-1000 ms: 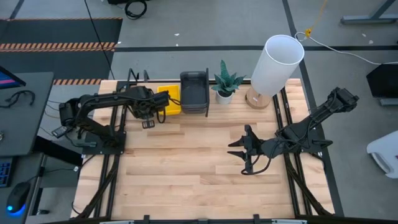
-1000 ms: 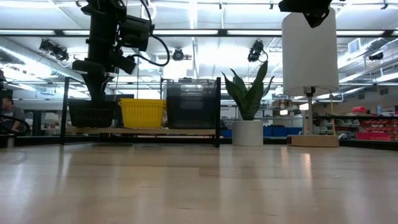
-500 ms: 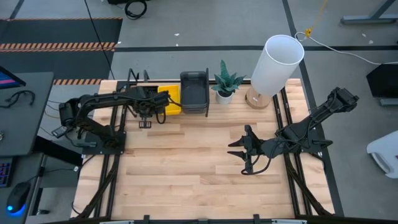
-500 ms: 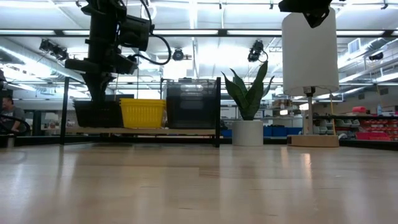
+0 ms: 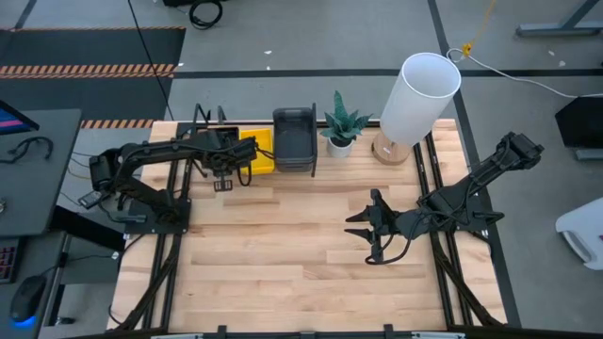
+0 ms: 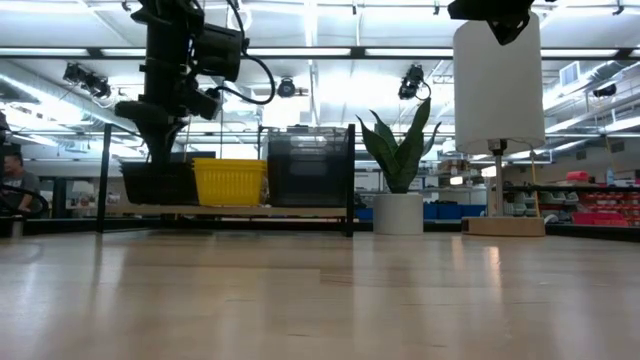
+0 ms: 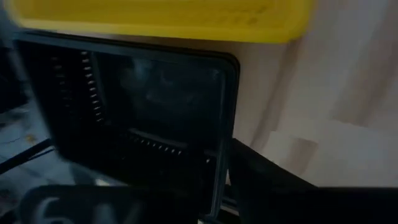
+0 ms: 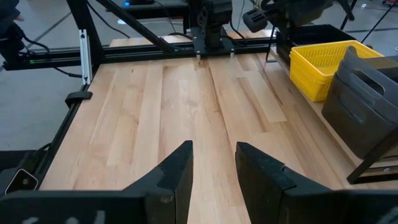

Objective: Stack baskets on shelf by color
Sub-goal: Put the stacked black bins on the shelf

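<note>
My left gripper reaches over the far-left end of the shelf and is shut on a black basket, which sits on the plank beside the yellow baskets. The black basket fills the left wrist view, with a yellow basket's edge beyond it. The dark grey baskets stand stacked to the right of the yellow baskets. How many black baskets lie under the gripper I cannot tell. My right gripper hovers open over the table's right half. My left gripper comes from above, pointing down, at the black basket's rim. One finger lies outside that wall; the other is lost in the dark inside the basket. The basket sits level on the shelf, close against the yellow stack.
A small potted plant and a tall white cylinder lamp stand at the table's far edge, right of the shelf. Black metal uprights frame the shelf. Bare wooden tabletop lies between the arms.
My left gripper has moved slightly toward the table's right, carrying the black basket along the shelf toward the yellow baskets. The gap between the two has closed, and the basket now stands level beside them. The right arm has kept still.
</note>
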`<state>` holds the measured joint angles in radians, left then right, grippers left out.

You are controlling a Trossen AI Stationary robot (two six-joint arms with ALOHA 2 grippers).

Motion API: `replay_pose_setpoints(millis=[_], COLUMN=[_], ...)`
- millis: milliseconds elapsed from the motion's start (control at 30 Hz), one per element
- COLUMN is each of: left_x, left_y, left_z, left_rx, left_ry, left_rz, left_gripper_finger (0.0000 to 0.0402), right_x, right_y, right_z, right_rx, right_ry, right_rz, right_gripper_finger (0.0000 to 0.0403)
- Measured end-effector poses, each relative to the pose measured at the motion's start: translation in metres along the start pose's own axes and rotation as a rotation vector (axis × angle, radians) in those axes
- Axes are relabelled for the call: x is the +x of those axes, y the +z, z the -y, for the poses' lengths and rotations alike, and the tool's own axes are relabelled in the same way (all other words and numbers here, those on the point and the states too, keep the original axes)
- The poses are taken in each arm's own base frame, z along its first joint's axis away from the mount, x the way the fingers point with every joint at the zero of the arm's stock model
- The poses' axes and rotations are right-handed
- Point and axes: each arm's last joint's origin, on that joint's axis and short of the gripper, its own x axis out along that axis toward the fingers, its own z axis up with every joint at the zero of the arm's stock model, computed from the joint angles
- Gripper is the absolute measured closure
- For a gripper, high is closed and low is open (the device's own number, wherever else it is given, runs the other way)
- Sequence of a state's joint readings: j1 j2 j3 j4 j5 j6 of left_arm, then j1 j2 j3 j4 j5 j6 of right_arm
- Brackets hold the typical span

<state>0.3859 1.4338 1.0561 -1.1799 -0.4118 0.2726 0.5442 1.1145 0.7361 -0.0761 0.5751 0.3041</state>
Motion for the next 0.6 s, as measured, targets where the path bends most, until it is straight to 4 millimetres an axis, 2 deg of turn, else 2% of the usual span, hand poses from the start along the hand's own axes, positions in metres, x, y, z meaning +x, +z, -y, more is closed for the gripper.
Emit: replay_pose_setpoints(millis=[133,400,500,600], left_x=[0.001,-0.003,-0.012,-0.028], left_y=[0.000,-0.002,-0.006,-0.008], left_z=[-0.003,0.002,0.004,0.007], left_rx=[-0.015,-0.096,-0.132,-0.183], left_ry=[0.043,-0.048,-0.046,-0.071], left_rz=[-0.001,0.016,0.066,0.206], left_gripper_finger=[0.0300,0.0264,0.0245,0.0227], right_x=[0.000,0.000,0.000,0.000], right_y=[0.000,0.000,0.000,0.000], right_z=[0.000,0.000,0.000,0.000], right_rx=[0.000,0.000,0.000,0.006], right_ry=[0.000,0.000,0.000,-0.001], right_rz=[0.000,0.000,-0.001,-0.001], right_gripper_finger=[0.0276,0.0276,0.0276,0.0276])
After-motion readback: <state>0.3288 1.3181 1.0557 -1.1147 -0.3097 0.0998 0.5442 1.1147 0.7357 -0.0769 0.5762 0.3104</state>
